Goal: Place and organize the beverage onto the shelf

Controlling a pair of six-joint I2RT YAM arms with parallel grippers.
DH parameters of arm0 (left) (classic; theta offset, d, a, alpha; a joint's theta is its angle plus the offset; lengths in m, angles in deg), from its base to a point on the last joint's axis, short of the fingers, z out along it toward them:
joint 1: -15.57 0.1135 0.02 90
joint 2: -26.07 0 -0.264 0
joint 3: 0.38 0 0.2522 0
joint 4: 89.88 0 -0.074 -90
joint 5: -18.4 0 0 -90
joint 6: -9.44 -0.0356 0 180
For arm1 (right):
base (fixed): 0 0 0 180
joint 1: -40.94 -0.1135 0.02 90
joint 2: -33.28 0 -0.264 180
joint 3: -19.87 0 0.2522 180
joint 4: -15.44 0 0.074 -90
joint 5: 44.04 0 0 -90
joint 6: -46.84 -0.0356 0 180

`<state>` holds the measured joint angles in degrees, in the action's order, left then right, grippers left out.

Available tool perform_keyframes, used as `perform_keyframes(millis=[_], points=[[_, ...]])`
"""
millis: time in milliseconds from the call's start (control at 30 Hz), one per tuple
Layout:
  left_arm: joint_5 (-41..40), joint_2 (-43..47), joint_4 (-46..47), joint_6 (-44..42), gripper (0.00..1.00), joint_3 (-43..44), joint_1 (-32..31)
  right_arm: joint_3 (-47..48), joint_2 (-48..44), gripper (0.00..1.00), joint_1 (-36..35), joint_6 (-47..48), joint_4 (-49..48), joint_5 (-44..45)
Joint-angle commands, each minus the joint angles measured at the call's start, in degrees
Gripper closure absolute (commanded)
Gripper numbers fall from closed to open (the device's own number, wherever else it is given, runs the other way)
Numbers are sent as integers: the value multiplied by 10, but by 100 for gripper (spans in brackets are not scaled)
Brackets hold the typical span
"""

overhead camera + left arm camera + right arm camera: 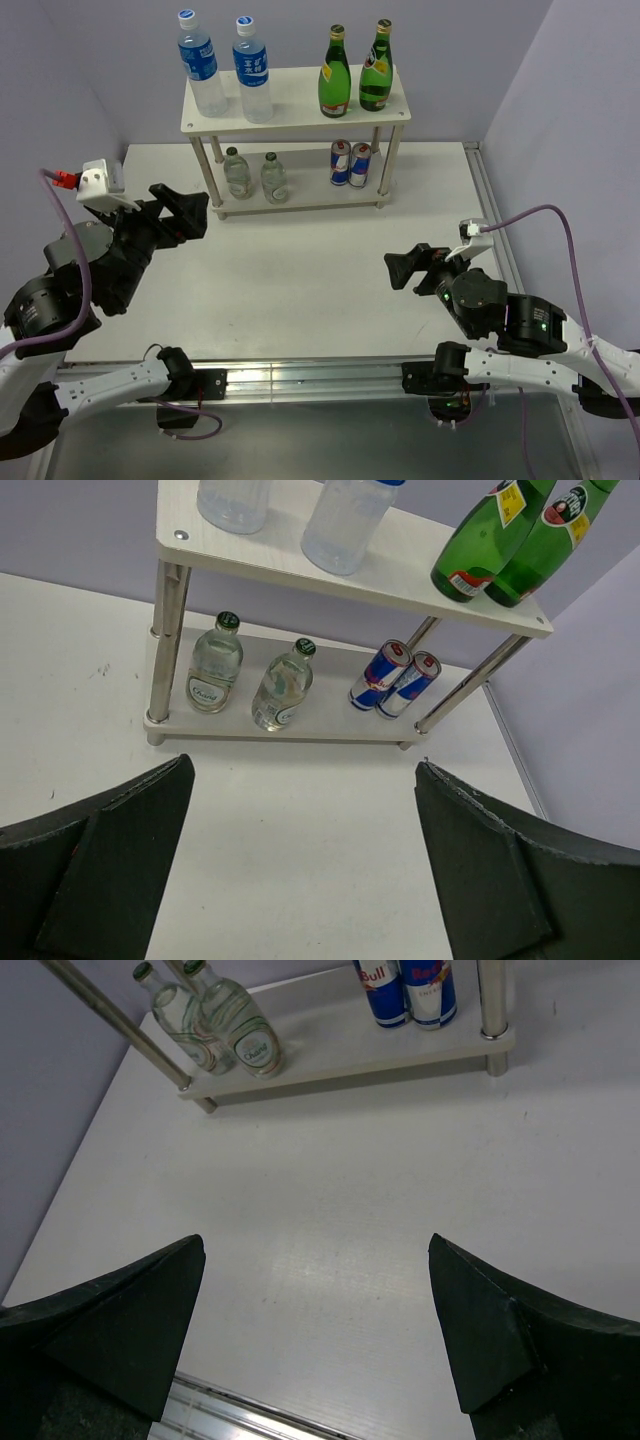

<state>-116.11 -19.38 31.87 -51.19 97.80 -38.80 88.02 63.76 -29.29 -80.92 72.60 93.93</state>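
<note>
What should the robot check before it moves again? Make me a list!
1. Left fingers open, holding nothing: ok.
2. Right fingers open, holding nothing: ok.
3. Both sets of fingers apart from the shelf: ok.
4. Water bottles and green bottles upright on the top board: ok.
5. Glass bottles and cans upright on the lower board: ok.
6. Same drinks standing side by side: ok.
</note>
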Motion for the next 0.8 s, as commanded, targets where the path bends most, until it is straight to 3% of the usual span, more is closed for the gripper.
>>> perform_keyframes(millis=[0, 767], points=[[-3, -2, 5, -18, 1, -3, -2, 20, 4, 0, 1, 7, 9, 21], [-1, -4, 32, -33, 0, -9, -2, 7, 7, 0, 1, 28, -21, 15]])
